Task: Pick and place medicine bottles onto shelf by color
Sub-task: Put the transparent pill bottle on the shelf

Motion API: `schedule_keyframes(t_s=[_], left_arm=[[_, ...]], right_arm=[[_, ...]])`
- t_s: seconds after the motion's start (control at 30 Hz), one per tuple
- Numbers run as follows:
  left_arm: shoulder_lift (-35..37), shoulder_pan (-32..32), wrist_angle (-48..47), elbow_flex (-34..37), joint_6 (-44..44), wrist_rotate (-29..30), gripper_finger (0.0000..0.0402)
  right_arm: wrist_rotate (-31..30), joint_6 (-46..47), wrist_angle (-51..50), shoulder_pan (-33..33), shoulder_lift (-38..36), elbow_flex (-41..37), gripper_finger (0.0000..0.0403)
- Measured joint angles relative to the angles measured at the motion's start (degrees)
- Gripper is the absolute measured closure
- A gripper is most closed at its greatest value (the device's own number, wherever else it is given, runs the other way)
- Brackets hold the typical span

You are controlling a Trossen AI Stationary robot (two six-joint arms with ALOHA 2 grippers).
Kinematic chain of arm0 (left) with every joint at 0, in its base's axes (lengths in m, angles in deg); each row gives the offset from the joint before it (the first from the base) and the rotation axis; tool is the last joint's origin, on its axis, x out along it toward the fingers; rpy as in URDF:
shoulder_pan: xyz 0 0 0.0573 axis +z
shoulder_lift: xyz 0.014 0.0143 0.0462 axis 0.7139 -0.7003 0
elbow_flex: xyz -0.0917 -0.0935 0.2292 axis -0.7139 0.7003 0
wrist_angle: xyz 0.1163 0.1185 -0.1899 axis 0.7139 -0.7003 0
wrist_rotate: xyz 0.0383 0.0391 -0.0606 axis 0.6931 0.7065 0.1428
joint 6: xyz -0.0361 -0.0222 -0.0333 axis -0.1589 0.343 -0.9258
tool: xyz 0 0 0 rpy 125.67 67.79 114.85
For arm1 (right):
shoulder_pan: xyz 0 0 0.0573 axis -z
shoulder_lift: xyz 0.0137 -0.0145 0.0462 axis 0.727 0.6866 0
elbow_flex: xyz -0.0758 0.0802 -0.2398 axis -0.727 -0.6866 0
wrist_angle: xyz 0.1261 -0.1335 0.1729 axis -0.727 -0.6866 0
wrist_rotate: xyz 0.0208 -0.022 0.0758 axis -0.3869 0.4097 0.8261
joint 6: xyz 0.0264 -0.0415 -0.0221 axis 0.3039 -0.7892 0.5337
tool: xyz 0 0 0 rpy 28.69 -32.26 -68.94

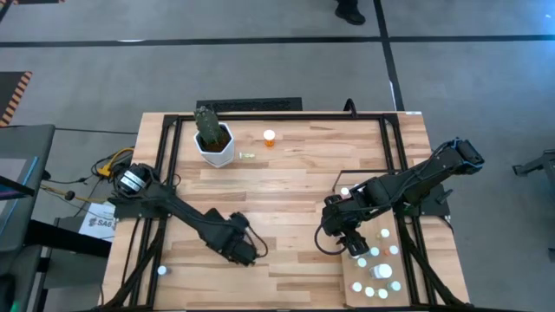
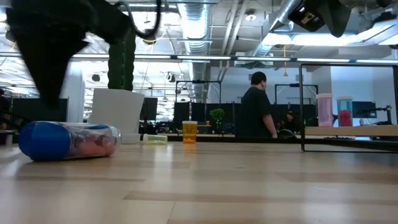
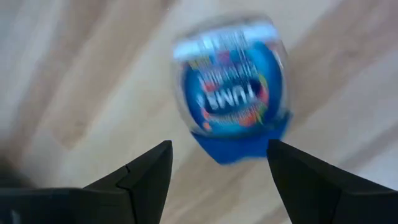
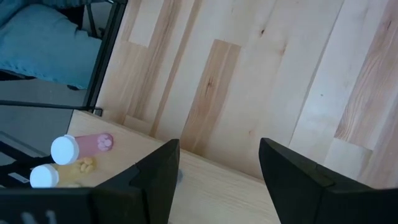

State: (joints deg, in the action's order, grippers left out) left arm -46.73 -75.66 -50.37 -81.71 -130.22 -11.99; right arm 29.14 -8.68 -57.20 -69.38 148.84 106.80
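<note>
From above, the left gripper [image 1: 251, 253] sits low over the plank counter [image 1: 286, 186], well away from the white cactus pot [image 1: 215, 147] on the side nearest the arms; its fingers cannot be made out here. The right gripper [image 1: 351, 244] hangs at the edge of the pale shelf [image 1: 388, 227], far from the pot toward the right arm's corner. Several white-capped medicine bottles [image 1: 380, 272] stand clustered on the shelf. An orange bottle [image 1: 270, 138] stands just beside the pot, with a small yellow-green vial [image 1: 247, 155] lying between them.

At counter level, a blue-capped bottle [image 2: 68, 139] lies on its side in front of the pot, a dark arm hanging above it without visible contact. The orange bottle stands farther back beside the pot, and a person stands in the room beyond.

The left wrist view shows the left fingers [image 3: 152, 174] spread wide, one on each side of the blue-capped bottle, which lies on the counter just ahead of the tips; nothing is gripped and no touch shows.

The right wrist view shows the right fingers [image 4: 158, 171] parted and empty over the shelf's edge, where it meets the counter. A pink bottle [image 4: 81, 145] and a yellowish one [image 4: 59, 173], both white-capped, rest on the shelf near one fingertip, apart from it
</note>
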Motion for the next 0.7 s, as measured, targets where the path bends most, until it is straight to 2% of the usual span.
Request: schedule_keyframes(t_s=[0.43,0.7], left_arm=[[0.26,-5.43,1.07,2.83,-2.72,0.83,0.0152],[7.33,-10.06,4.71,12.25,-11.82,3.3,0.0152]], right_arm=[[-0.01,-0.46,0.89,0.0,0.15,0.0,0.0159],[0.0,-0.59,3.08,0.0,0.15,0.0,0.0159]])
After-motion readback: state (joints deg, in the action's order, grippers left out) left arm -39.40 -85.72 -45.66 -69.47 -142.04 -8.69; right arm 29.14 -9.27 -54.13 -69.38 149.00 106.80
